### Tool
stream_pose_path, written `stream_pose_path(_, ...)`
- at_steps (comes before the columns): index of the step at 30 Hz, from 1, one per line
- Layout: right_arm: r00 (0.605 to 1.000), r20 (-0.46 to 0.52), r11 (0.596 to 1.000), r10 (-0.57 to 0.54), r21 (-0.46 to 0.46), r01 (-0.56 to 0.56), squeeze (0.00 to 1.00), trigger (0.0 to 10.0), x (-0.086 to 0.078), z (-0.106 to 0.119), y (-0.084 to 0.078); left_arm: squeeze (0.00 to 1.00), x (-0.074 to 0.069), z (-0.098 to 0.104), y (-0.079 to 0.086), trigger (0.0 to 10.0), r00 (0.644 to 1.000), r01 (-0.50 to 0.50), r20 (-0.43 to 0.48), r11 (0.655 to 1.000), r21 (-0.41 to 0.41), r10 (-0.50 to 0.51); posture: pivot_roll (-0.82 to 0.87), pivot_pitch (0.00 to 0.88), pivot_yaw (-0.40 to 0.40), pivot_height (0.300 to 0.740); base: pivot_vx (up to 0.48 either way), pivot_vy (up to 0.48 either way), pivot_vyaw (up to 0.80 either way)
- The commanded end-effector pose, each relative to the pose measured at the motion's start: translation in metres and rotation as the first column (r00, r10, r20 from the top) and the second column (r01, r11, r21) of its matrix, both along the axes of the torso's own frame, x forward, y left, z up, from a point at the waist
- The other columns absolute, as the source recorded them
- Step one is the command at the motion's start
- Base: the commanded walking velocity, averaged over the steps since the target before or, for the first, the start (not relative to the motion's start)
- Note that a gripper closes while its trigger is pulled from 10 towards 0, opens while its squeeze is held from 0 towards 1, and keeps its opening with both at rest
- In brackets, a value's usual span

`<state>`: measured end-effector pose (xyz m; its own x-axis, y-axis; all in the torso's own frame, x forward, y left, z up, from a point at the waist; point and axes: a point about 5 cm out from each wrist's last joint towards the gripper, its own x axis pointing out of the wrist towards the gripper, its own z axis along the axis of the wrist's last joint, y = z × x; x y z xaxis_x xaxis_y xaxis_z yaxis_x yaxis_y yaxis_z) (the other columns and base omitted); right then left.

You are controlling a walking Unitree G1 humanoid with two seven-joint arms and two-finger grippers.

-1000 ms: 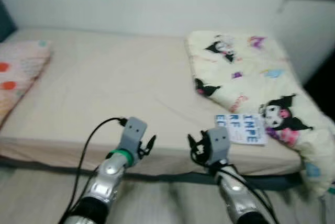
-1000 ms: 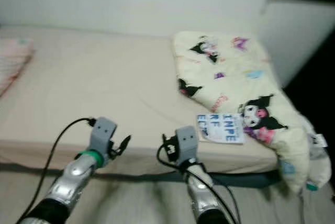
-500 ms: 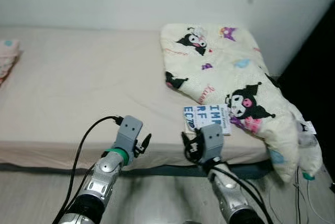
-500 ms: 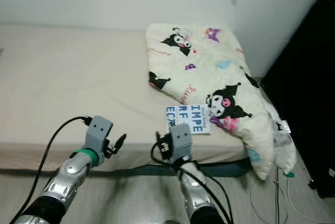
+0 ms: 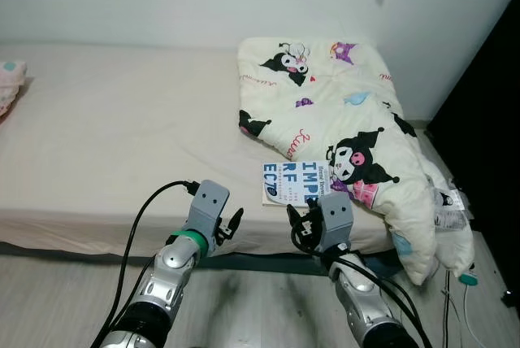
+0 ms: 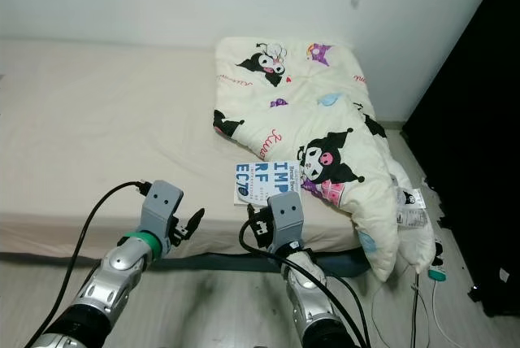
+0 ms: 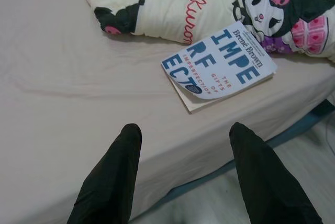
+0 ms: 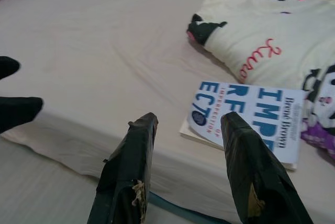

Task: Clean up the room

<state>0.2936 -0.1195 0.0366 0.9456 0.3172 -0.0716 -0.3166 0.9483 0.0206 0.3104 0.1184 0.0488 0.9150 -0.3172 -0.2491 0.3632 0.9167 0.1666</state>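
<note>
Cream blanket with black cartoon characters; white book, blue lettering.

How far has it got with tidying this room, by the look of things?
Little looks done. The book lies on the bed near its front edge, beside the cartoon-print quilt, which spills off the bed's corner toward the floor. The left gripper and right gripper are both open, holding nothing, poised at the bed's edge near the book. Probably the book comes first, then the quilt.

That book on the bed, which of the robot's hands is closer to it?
The right hand: it hangs open just in front of the book, near the bed's edge. The left hand, also open, is farther off to the side.
</note>
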Motion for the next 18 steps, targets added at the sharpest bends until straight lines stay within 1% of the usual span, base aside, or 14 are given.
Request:
stream_pose_path(1,1.000,-0.019,1.000,-0.003,0.003,0.003,0.00,10.0,-0.0030,-0.0045,0.0006,0.00,-0.0024,-0.0054,0.0026,10.0,1.000,-0.013,-0.027,1.000,-0.013,0.012,-0.04,0.003,0.052,0.740,0.000,0.000,0.00)
stream_pose_path(6,1.000,-0.018,1.000,-0.005,0.003,0.005,0.00,10.0,-0.0030,-0.0044,0.0004,0.00,-0.0017,-0.0040,0.0012,10.0,1.000,-0.010,-0.020,1.000,-0.022,0.010,-0.04,0.003,0.052,0.740,0.000,0.000,0.00)
stream_pose_path(18,1.000,-0.017,1.000,-0.007,0.006,0.007,0.00,10.0,-0.0034,-0.0044,0.0004,0.00,-0.0013,-0.0041,0.0011,10.0,1.000,-0.013,-0.017,1.000,-0.004,0.013,-0.04,0.010,0.052,0.740,0.000,0.000,0.00)
